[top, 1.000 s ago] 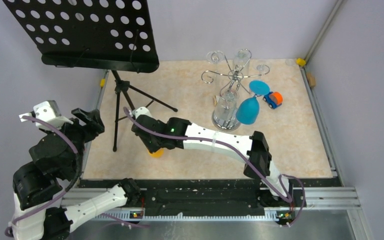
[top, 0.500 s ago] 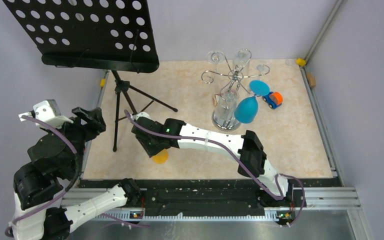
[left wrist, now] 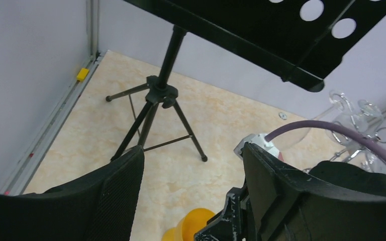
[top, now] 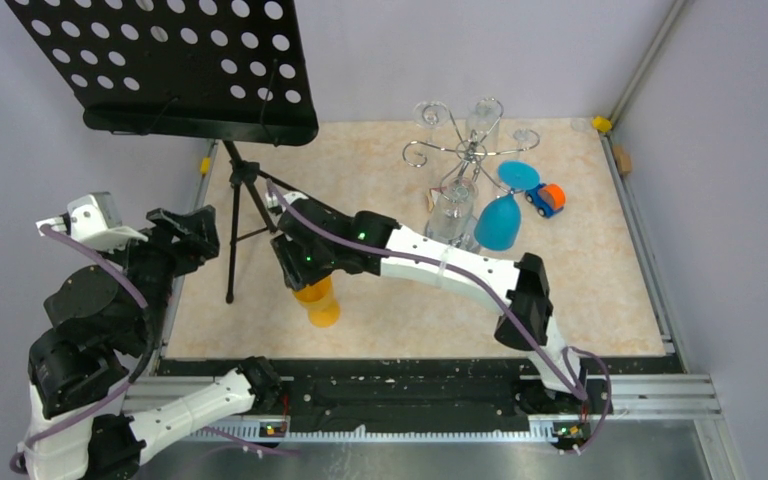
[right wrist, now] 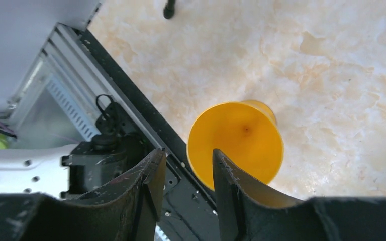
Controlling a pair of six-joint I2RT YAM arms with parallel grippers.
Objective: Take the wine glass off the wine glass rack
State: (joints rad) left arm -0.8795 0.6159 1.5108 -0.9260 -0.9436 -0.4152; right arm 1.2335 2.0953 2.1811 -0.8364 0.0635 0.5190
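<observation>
The chrome wine glass rack (top: 465,152) stands just right of the table's centre on its round disc base (top: 438,247). A blue wine glass (top: 498,222) and a clear glass (top: 450,212) hang from its arms. An orange wine glass (top: 318,302) stands upright on the table near the front left; it also shows in the right wrist view (right wrist: 241,135) and the left wrist view (left wrist: 193,226). My right gripper (top: 296,274) hovers just above its rim, jaws apart (right wrist: 188,155), holding nothing. My left gripper (top: 192,232) is open and raised at the left edge (left wrist: 193,165).
A black music stand (top: 170,70) on a tripod (top: 245,200) stands at the far left, close to my right wrist. An orange and blue toy car (top: 546,198) lies right of the rack. The black front rail (right wrist: 146,125) runs in front of the orange glass.
My right gripper has opened above the orange glass and lifted up and away from the table's front edge. The glass now stands in plain view. The left arm shifted slightly.
</observation>
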